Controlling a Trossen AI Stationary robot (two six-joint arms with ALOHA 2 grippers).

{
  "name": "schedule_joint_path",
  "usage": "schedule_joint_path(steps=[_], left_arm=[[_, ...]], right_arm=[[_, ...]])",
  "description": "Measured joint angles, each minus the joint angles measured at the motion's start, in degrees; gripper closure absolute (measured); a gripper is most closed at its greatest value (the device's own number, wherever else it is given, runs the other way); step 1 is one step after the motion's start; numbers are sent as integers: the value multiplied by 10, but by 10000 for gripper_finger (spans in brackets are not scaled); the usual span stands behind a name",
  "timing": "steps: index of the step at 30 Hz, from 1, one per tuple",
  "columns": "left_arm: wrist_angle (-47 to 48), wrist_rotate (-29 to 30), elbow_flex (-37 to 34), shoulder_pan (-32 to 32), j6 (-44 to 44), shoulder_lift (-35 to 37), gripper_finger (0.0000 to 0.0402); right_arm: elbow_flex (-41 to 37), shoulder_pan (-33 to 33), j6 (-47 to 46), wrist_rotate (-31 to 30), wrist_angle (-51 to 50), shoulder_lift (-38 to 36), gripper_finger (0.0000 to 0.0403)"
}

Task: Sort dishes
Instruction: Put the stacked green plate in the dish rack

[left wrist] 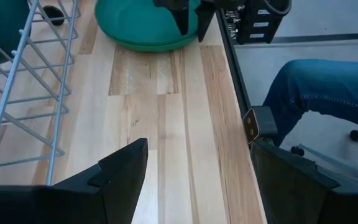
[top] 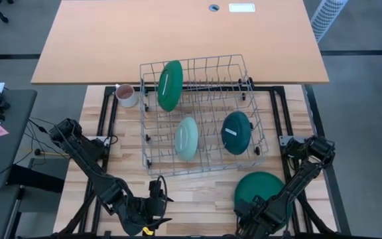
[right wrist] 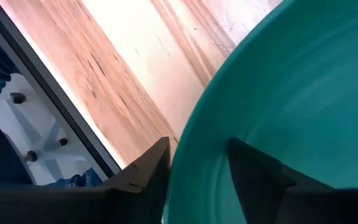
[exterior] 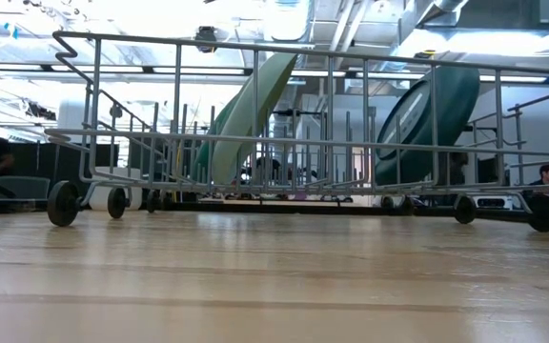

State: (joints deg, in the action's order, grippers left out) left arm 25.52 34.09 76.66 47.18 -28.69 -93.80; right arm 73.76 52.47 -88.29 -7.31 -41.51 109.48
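Right pincer [right wrist: 194, 163] straddles rim of large glossy dark green round plate [top: 262, 190], flat on wood surface [top: 197, 192] just beside grey wire dish rack [top: 203, 114], fingers apart, not clamped yet, prob. to lift it. Left pincer [left wrist: 194, 180] open, empty, waits near rack's front.

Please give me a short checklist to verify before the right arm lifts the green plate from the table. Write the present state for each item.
1. Right gripper astride the rim of the plate: ok, one finger each side.
2. Grip fully closed on the rim: not yet.
3. Plate flat on the table: ok.
4. Free slots in the rack: ok; a green plate, a mint plate and a teal plate stand inside, gaps between.
5. Left gripper clear of the path: ok, open, at the near edge.
6. Mug outside the rack: ok.
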Motion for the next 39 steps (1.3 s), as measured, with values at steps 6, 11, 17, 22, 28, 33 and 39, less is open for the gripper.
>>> schedule_joint_path(steps=[6, 11, 17, 22, 28, 33, 39], left_arm=[[0, 0, 0, 0, -1, 0, 123], [0, 0, 0, 0, -1, 0, 123], [0, -1, 0, 0, -1, 0, 123], [0, -1, 0, 0, -1, 0, 123], [0, -1, 0, 0, -1, 0, 123], [0, -1, 0, 0, -3, 0, 123], [0, -1, 0, 0, -3, 0, 123]], right_arm=[[0, 0, 15, 3, 16, 0, 279], [0, 0, 20, 12, 24, 0, 282], [0, 0, 20, 17, 26, 0, 285], [1, -1, 28, 31, 27, -1, 309], [1, -2, 34, 33, 26, -19, 369], [1, -4, 44, 31, 20, -32, 391], [24, -10, 64, 38, -34, -32, 394]])
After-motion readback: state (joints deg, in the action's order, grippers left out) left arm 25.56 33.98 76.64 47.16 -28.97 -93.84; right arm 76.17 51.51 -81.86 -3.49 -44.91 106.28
